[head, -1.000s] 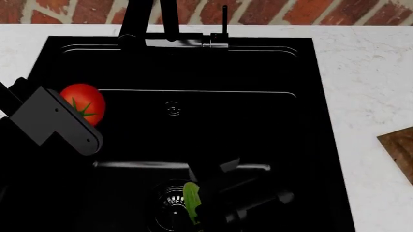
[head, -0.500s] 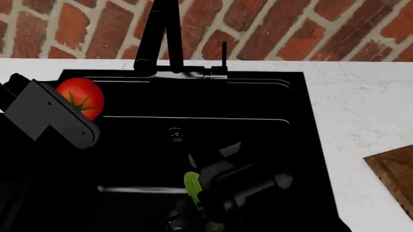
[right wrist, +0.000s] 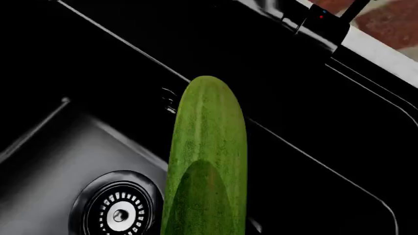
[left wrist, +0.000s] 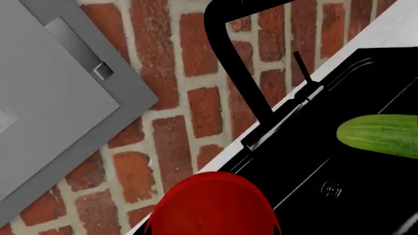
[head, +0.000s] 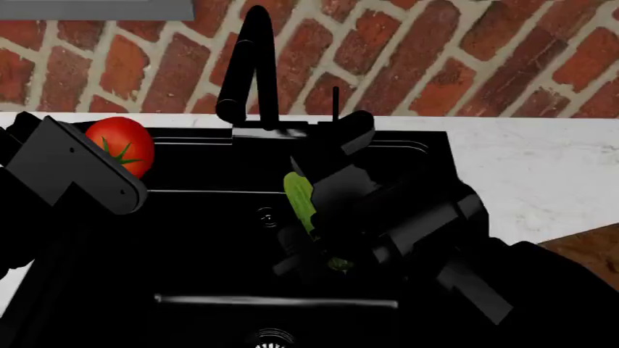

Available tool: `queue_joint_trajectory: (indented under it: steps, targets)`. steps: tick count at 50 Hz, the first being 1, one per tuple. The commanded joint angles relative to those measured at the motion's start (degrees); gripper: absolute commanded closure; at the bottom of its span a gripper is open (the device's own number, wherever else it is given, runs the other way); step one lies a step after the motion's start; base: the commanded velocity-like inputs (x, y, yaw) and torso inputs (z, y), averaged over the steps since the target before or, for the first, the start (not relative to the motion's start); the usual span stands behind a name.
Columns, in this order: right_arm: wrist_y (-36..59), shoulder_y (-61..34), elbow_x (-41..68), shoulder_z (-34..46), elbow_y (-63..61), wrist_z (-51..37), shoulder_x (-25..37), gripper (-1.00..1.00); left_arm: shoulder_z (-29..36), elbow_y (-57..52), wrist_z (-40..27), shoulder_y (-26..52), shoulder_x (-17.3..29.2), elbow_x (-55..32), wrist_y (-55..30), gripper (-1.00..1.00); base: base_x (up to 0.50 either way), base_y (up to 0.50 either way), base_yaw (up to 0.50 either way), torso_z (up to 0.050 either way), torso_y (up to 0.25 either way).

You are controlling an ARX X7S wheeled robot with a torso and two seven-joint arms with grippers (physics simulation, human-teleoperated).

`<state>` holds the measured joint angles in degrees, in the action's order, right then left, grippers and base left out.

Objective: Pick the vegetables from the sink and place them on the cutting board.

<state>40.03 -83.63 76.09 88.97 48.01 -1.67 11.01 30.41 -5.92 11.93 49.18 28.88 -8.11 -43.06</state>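
Note:
My left gripper (head: 101, 164) is shut on the red tomato (head: 118, 147) and holds it above the left rim of the black sink (head: 425, 156). The tomato (left wrist: 212, 208) fills the near edge of the left wrist view. My right gripper (head: 327, 235) is shut on the slim green cucumber (head: 298, 197), which hangs roughly level over the middle of the basin, just in front of the faucet (head: 248, 65). In the right wrist view the cucumber (right wrist: 207, 161) hangs high above the drain (right wrist: 117, 213). A corner of the brown cutting board (head: 592, 250) shows at the right edge.
The black faucet (left wrist: 236, 63) and its lever (head: 335, 98) rise from the back rim before a brick wall (head: 464, 58). White countertop (head: 541, 167) lies to the right of the sink. A grey cabinet (left wrist: 52, 88) hangs above on the left.
The right gripper has lifted the cucumber from beside the drain up to the level of the faucet. The head view has tilted upward. The tomato stays in the left gripper.

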Motion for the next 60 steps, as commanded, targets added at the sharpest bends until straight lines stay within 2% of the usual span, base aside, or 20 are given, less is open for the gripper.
queue_joint_trajectory:
  steps: [1, 9, 19, 23, 32, 60]
  targets:
    - [2.6, -3.9, -1.1, -2.1, -12.0, -2.7, 5.9, 1.0, -2.0, 1.4, -0.5, 0.3, -1.8, 0.3, 0.4, 1.0, -0.5, 0.0, 0.0, 0.0, 0.0]
    - [2.5, -5.0, -0.9, -2.7, -15.5, -3.2, 7.3, 1.0, 0.2, 1.6, -1.3, 1.0, -1.6, 2.5, 0.5, 1.0, -0.5, 0.0, 0.0, 0.0, 0.0]
    - [3.2, -7.7, -0.3, -4.1, -22.3, -8.0, 11.4, 1.0, -0.5, 3.6, -2.2, 2.4, -3.5, 2.1, -1.5, 1.0, -0.5, 0.0, 0.0, 0.0, 0.0]
    - [2.8, -9.4, -0.5, -5.2, -25.1, -10.5, 13.3, 1.0, -1.1, 2.9, -2.7, 2.9, -4.1, 1.7, -2.6, 1.0, 0.0, 0.0, 0.0, 0.0, 0.0]
    - [3.7, -9.4, 1.1, -6.3, -27.2, -13.4, 15.2, 1.0, -0.3, 3.5, -2.5, 3.0, -4.6, 1.7, -3.3, 1.0, -0.04, -0.5, 0.0, 0.0, 0.0]
    - [3.4, -9.5, 2.8, -8.3, -29.4, -14.9, 17.3, 1.0, -0.1, 0.4, -2.6, 3.6, -4.8, 1.2, -4.1, 1.0, -0.04, -0.5, 0.0, 0.0, 0.0]
